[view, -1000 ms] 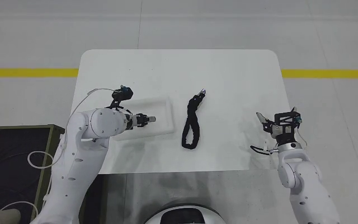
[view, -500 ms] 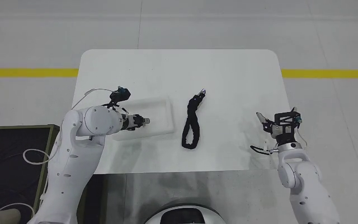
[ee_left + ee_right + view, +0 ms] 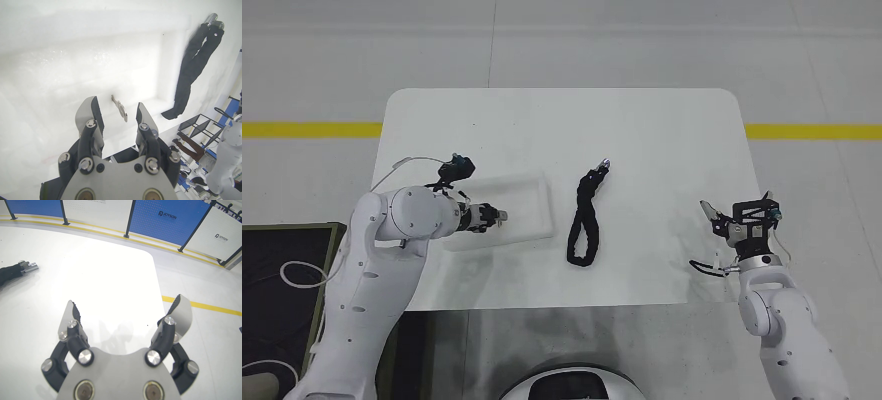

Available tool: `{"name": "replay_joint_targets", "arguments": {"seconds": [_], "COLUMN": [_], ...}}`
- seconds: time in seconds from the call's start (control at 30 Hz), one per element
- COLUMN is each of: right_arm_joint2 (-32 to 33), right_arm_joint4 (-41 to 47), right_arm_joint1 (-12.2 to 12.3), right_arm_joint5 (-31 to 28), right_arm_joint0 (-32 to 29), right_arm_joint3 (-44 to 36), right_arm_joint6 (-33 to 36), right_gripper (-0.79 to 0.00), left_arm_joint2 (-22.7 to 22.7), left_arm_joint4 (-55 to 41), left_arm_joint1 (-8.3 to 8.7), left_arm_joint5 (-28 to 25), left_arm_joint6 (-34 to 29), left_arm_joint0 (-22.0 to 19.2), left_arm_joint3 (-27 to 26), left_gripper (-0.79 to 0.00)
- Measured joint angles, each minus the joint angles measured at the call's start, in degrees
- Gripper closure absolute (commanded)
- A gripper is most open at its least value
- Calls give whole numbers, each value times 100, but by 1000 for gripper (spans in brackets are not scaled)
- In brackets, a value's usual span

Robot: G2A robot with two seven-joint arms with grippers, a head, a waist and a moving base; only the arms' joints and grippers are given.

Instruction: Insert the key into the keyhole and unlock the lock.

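The left gripper [image 3: 117,102] is drawn slightly back over the tray [image 3: 527,190], jaws apart with the key [image 3: 122,112] framed between them, judged lined up for gripping; the right gripper [image 3: 126,303] is kept spread, unmoved.

Lighting: bright, even, from overhead; diffuse, no single src evident. Shadows weak and soft throughout.

Top view: table [image 3: 662,130] reads near-white, low contrast vs. pale floor. White foam tray [image 3: 527,195] barely separates from it. Dark lock [image 3: 585,215] is the only strong contrast.

Left wrist view: tray interior overexposed, wall detail washed out. Small specular sparkles across the foam. Key [image 3: 122,111] stands out grey vs. white.

Right wrist view: broad glare patch on tabletop centre. Yellow floor line [image 3: 208,307] and barrier panels [image 3: 151,224] bow twd. the frame edges, i.e. wide-angle distortion.
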Motion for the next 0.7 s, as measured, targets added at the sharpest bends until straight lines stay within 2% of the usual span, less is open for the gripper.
{"name": "replay_joint_targets", "arguments": {"seconds": [0.23, 0.3, 0.4, 0.47, 0.7], "right_arm_joint2": [0, 0, 0, 0, 0], "right_arm_joint4": [0, 0, 0, 0, 0], "right_arm_joint1": [0, 0, 0, 0, 0], "right_arm_joint5": [0, 0, 0, 0, 0], "right_arm_joint0": [0, 0, 0, 0, 0], "right_arm_joint3": [0, 0, 0, 0, 0], "right_arm_joint6": [0, 0, 0, 0, 0], "right_gripper": [-785, -785, -785, -785, -785], "left_arm_joint2": [96, 142, 230, 293, 382], "left_arm_joint4": [-30, -24, -13, 3, 137], "left_arm_joint1": [63, 83, 106, 121, 186], "left_arm_joint5": [23, 14, 11, 21, 119], "left_arm_joint6": [23, 14, 11, 21, 119], "left_arm_joint0": [-53, -79, -126, -153, -148], "left_arm_joint3": [16, 43, 92, 111, 74], "left_gripper": [-357, -286, -283, -243, -206]}}
